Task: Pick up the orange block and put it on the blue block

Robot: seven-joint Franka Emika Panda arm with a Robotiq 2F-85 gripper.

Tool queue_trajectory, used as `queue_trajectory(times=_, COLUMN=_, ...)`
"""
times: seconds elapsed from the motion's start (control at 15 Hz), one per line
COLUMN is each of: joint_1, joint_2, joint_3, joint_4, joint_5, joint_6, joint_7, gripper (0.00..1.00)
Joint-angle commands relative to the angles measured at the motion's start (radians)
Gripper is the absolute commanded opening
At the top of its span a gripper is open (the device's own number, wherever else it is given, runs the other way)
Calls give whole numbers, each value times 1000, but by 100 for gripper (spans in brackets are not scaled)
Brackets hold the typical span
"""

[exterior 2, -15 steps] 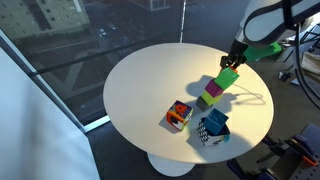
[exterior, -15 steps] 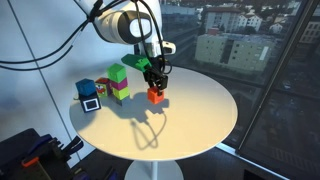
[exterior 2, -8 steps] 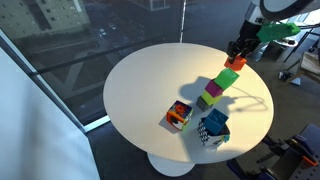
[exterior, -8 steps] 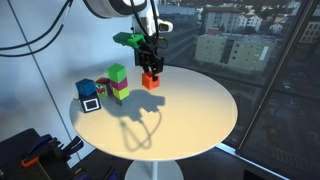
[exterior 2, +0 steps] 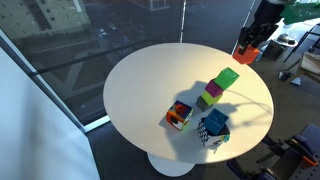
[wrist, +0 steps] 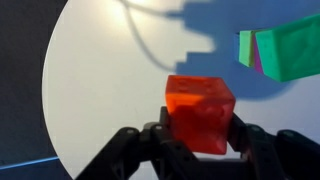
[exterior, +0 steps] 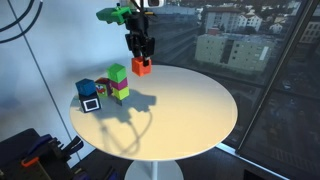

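Hanging high over the counter point(exterior: 195, 115), the hand point(exterior: 141, 57) has its fingers closed narrowly on the orange block point(exterior: 141, 68), which is held clear of the surface. What matters for the coming move is where the blue block point(exterior: 84, 88) lies from here. It is well below the hand and off to one side, beyond the green cube point(exterior: 117, 72) stacked on the magenta cube point(exterior: 120, 91), so that stack stands between hand and goal. The blue block sits on top of a black-and-white cube point(exterior: 92, 103), and I can hardly separate the two. The wrist view shows only the green-topped stack beside the held block, and the blue one is out of frame. My guess is the hand must cross above the stack, then descend.
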Motion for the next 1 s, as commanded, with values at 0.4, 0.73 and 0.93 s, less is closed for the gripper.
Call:
queue_trajectory(times=0.4, joint_1=3, joint_2=-247, joint_3=24, joint_4=-112, joint_5=20, joint_6=-122, joint_7=-102, gripper=29)
queue_trajectory(times=0.73, joint_1=24, joint_2=-344, joint_3=45, joint_4=-181, joint_5=22, joint_6=-142, joint_7=-134, gripper=29)
queue_trajectory(times=0.93, joint_1=47, joint_2=-385, joint_3=61, joint_4=-214, joint_5=29, joint_6=-141, joint_7=-132, gripper=29)
